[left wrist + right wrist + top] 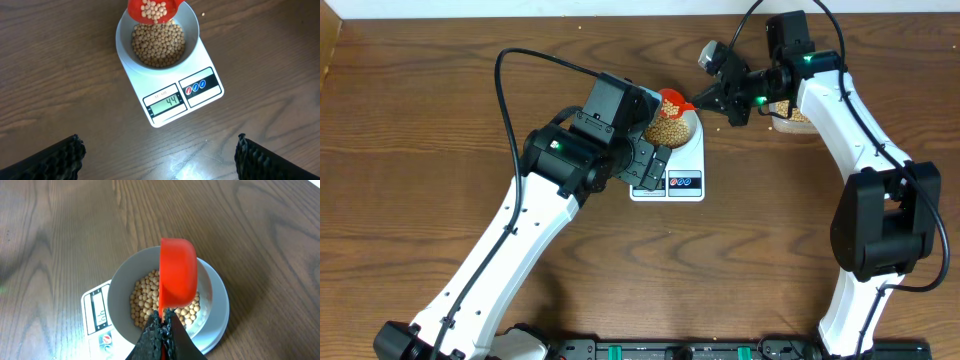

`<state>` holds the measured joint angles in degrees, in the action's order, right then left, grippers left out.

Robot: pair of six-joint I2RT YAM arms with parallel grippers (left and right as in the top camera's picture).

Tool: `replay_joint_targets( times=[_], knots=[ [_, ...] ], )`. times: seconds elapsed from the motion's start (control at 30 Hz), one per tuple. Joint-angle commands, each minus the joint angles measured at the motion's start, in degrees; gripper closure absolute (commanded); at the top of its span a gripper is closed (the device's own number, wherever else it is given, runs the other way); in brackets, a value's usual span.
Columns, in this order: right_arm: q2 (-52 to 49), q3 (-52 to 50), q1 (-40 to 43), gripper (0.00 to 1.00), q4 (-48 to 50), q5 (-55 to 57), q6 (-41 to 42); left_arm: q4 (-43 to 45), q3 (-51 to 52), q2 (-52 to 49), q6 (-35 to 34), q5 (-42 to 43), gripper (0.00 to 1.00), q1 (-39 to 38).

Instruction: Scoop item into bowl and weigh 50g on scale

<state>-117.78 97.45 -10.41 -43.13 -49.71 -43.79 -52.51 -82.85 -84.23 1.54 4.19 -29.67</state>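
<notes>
- Scoop (177,277): red smooth plastic, rounded cup. Tipped on edge over bowl (192,30), centre of right wrist view, so beans (157,45) trickle out.
- Right end effector (161,330): black pads pinching scoop handle.
- Beans: small, round, matte tan. Heaped in bowl, few at scoop mouth.
- Bowl: pale, glossy, round. Sits on scale (135,82) so load registers.
- Scale: white flat slab on wood-grain bench (60,75). Display (167,101) reads 44, judged short of target.
- Left end effector (160,155): spread wide, empty, above scale; probably keeps display in camera view.

I am holding my left gripper (653,158) spread wide, pointing one o'clock; my right gripper (161,330) is pinching closed, pointing nine o'clock.
</notes>
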Motion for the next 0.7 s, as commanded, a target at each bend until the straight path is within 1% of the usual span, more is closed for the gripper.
replay_joint_targets(
  times=[0.0, 0.3, 0.43, 0.67],
  knots=[
    [-0.31, 0.11, -0.39, 0.99, -0.09, -2.03, 0.44, -0.17, 0.57, -0.39, 0.59, 0.11, 0.02, 0.13],
    [-0.31, 0.11, -0.39, 0.99, 0.37, -0.28, 0.35, -0.17, 0.57, -0.39, 0.59, 0.11, 0.02, 0.13],
    [-0.31, 0.11, -0.39, 0.99, 0.83, -0.09, -2.56, -0.17, 0.57, -0.39, 0.59, 0.11, 0.02, 0.13],
    [-0.31, 0.11, -0.39, 0.99, 1.64, -0.11, -2.60, -0.17, 0.57, -0.39, 0.59, 0.11, 0.02, 0.13]
  ],
)
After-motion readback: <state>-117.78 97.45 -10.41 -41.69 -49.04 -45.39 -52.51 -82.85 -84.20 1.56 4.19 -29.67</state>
